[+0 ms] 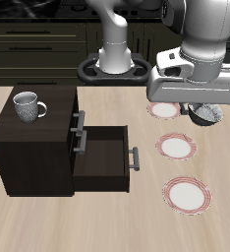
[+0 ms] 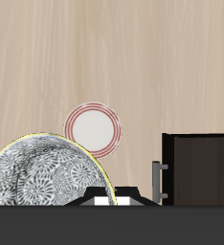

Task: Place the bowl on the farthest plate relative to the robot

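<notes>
My gripper (image 1: pixel 201 106) is shut on the rim of the small speckled bowl (image 1: pixel 207 115) and holds it above the table, just beside the back plate (image 1: pixel 166 110). Three white plates with pink-red rims lie in a row: the back one, a middle one (image 1: pixel 176 148), and the one nearest the table's front edge (image 1: pixel 187 194). In the wrist view the bowl (image 2: pixel 47 174) hangs close under the camera, and one plate (image 2: pixel 93 127) lies on the table beyond it. I cannot tell which plate that is.
A dark wooden cabinet (image 1: pixel 33 148) stands beside the plates with its lower drawer (image 1: pixel 105 157) pulled open; it also shows in the wrist view (image 2: pixel 195 167). A grey-white mug (image 1: pixel 28 105) stands on top of it. A dark counter is at the back.
</notes>
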